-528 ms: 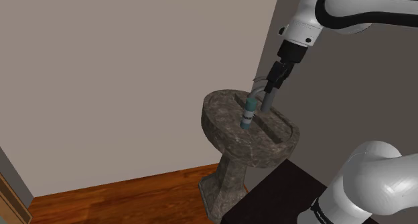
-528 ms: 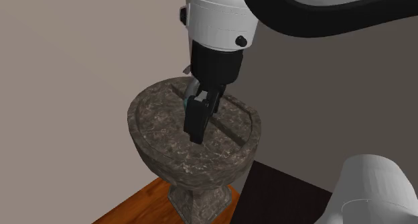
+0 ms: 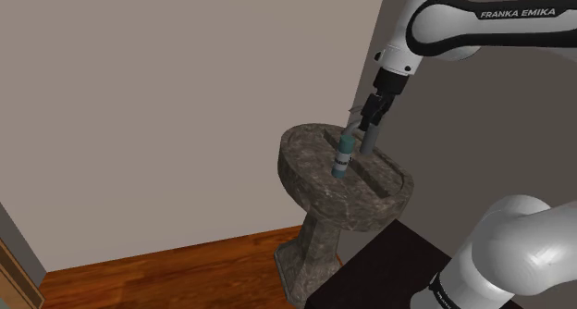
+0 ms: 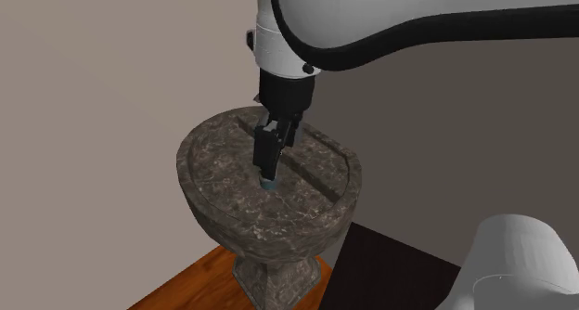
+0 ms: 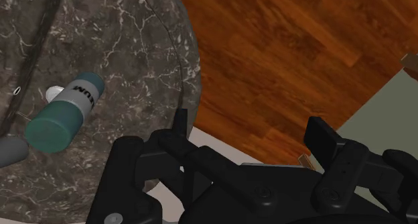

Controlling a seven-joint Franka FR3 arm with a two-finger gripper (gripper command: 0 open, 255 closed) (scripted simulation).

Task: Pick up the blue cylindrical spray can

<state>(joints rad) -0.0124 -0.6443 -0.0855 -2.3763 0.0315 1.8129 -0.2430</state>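
In basin (image 3: 298, 152), upright can (image 3: 342, 160), claw (image 3: 361, 141) spread

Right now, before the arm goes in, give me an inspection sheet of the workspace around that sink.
Surface: mottled grey stone pedestal basin.
Job's things: teal cylindrical spray can with a grey band, standing in the basin.
Clutter: tall grey tap beside the can.
Gripper: black two-finger gripper open, above the basin, can outside its fingers.
Cables: nothing seen.
Surroundings: brown wooden floor, plain beige wall.
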